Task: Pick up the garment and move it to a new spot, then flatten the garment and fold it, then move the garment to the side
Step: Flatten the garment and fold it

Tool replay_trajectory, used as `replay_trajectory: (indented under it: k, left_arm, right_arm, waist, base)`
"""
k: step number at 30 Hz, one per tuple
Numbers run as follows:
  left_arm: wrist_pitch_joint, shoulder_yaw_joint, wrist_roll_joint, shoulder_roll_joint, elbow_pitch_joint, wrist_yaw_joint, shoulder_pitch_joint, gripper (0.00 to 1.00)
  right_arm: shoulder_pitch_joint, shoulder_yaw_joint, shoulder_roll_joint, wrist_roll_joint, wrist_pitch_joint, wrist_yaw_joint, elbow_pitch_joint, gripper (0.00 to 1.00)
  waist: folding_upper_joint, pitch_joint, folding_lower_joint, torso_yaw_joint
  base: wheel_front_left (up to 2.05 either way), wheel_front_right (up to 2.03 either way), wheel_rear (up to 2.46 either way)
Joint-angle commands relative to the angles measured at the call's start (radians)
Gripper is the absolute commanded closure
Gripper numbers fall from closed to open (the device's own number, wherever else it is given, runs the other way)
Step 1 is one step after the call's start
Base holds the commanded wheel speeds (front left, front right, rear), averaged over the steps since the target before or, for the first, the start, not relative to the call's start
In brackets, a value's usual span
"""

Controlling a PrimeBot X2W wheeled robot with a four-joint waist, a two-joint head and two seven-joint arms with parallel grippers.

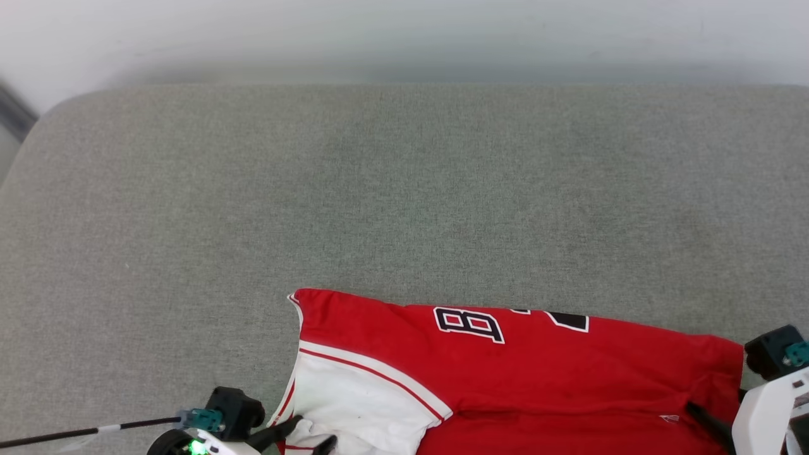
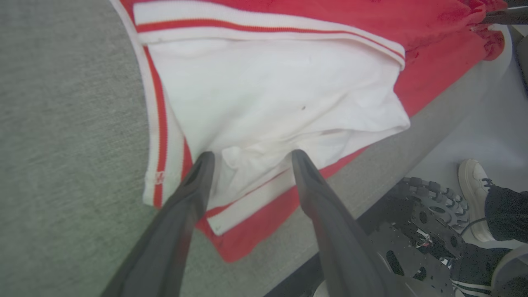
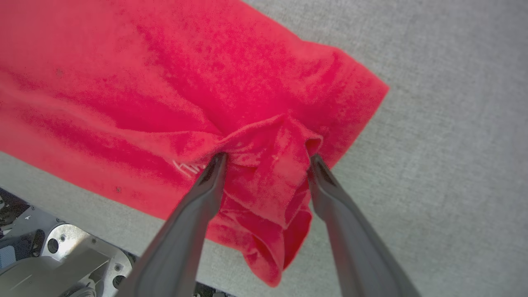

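So the shirt point(image 1: 505, 379) was lying along the near edge of the grey cushion point(image 1: 404, 189), right in front of us. The red body was spread sideways, with the white-outlined black lettering near its far edge and a white sleeve with striped trim on our left. Our left gripper point(image 2: 251, 154) sat at that sleeve, jaws apart, with a small bunch of white cloth between the tips but not clamped on it. Our right gripper point(image 3: 267, 159) was at the shirt's other end, jaws apart too, with a crumpled red fold poking up between the fingers. Past the cushion's edge in the left wrist view we could see someone's white shoe point(image 2: 472, 181) on the floor
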Motion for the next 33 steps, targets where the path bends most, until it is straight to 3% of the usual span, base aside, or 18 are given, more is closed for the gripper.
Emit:
replay_trajectory:
  k: [1,5,10,11,12,16,19,24,28,33]
  left_arm:
    - [-0.019,0.012,-0.006,0.002,-0.002,0.011,0.011,0.0]
    - [-0.074,0.053,-0.025,0.016,-0.042,0.039,0.031,0.0]
    - [-0.19,0.149,-0.042,0.025,-0.109,0.116,0.054,0.0]
    - [-0.209,0.179,-0.046,0.017,-0.118,0.134,0.064,0.0]
    - [-0.235,0.274,-0.024,-0.013,-0.142,0.179,0.093,0.0]
    - [-0.239,0.484,0.087,-0.119,-0.195,0.214,0.166,0.0]
    - [-0.237,0.632,0.228,-0.21,-0.225,0.211,0.227,0.0]
    - [-0.238,0.796,0.448,-0.368,-0.254,0.163,0.302,0.0]
    - [-0.238,0.888,0.616,-0.449,-0.273,0.12,0.352,0.0]
    - [-0.238,0.949,0.747,-0.508,-0.303,0.029,0.391,0.0]
  right_arm:
    - [-0.02,-0.015,0.004,0.021,0.001,0.0,-0.01,0.0]
    - [-0.016,-0.058,0.01,0.066,0.014,0.0,-0.049,0.0]
    - [-0.004,-0.146,0.041,0.086,0.039,0.0,-0.112,0.0]
    - [0.0,-0.173,0.053,0.085,0.046,0.0,-0.121,0.0]
    - [0.012,-0.241,0.095,0.066,0.069,0.0,-0.146,0.0]
    - [0.038,-0.317,0.17,0.031,0.101,0.0,-0.173,0.0]
    - [0.057,-0.374,0.238,0.003,0.114,0.0,-0.182,0.0]
    - [0.093,-0.45,0.351,-0.04,0.108,0.0,-0.175,0.0]
    - [0.117,-0.51,0.429,-0.081,0.098,0.0,-0.151,0.0]
    - [0.127,-0.573,0.491,-0.131,0.089,0.0,-0.107,0.0]
  waist:
    - [0.0,-0.021,0.0,-0.003]
    - [0.0,-0.054,0.0,-0.005]
    - [0.0,-0.077,0.0,-0.006]
    - [0.0,-0.08,0.0,-0.005]
    - [0.0,-0.088,0.0,0.0]
    - [0.0,-0.093,0.0,0.007]
    - [0.0,-0.09,0.0,0.012]
    - [0.0,-0.089,0.0,0.018]
    - [0.0,-0.089,0.0,0.022]
    - [0.0,-0.082,0.0,0.029]
  base:
    - [0.0,0.0,0.0]
    - [0.0,0.0,0.0]
    - [0.0,0.0,0.0]
    - [0.0,0.0,0.0]
    - [0.0,0.0,0.0]
    - [0.0,0.0,0.0]
    - [0.0,0.0,0.0]
    - [0.0,0.0,0.0]
    - [0.0,0.0,0.0]
    - [0.0,0.0,0.0]
